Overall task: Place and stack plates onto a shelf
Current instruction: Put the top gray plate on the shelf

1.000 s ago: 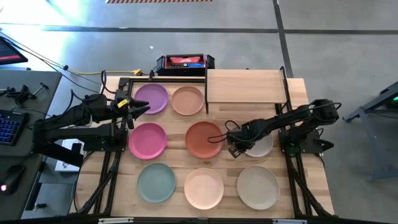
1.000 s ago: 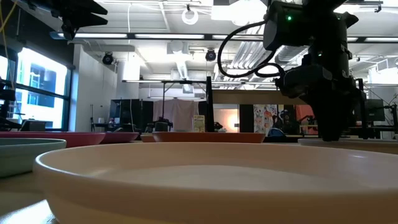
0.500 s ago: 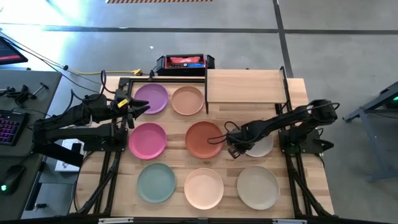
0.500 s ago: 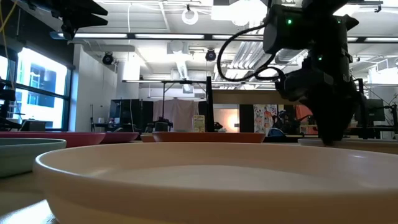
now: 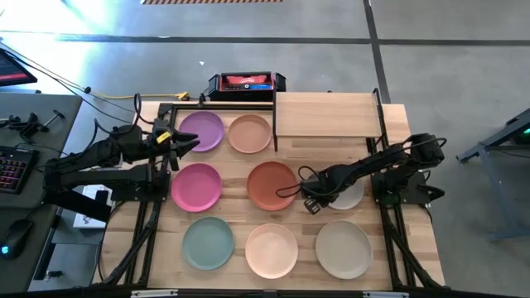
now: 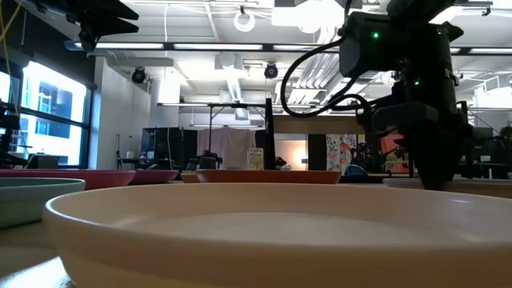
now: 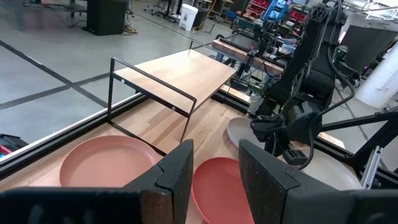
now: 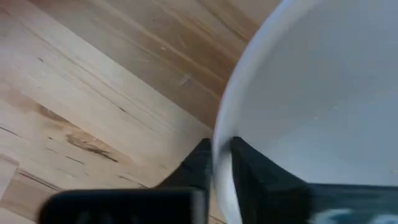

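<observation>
Several round plates lie flat on the slatted table: purple [image 5: 203, 131], tan [image 5: 250, 133], pink [image 5: 196, 186], terracotta [image 5: 272, 185], pale grey [image 5: 348, 196], teal [image 5: 208, 242], peach [image 5: 271, 249] and beige [image 5: 343, 248]. The light-wood shelf [image 5: 327, 114] stands at the far right on black posts, with nothing on it. My right gripper [image 5: 312, 199] points down at the pale grey plate's left edge and is shut on it. My left gripper [image 5: 184, 141] hangs open above the purple plate's left side, holding nothing. My right gripper pinches the pale grey plate's rim [image 8: 219, 146] between its two fingers [image 8: 198, 167], one outside the rim and one over the plate's inside. The fingers come from above, pointing down, at the edge nearest the terracotta plate. The plate lies flat on the table.
A black and red box [image 5: 246, 84] sits beyond the table's far edge. A desk with a keyboard [image 5: 10, 170] stands to the left. The shelf's black posts [image 7: 113, 87] rise beside the tan plate. Bare wood [image 5: 319, 157] shows between the shelf and the middle row.
My right gripper's fingers have shut on the pale grey plate's rim. The plate stays flat where it was. My left arm has kept still.
</observation>
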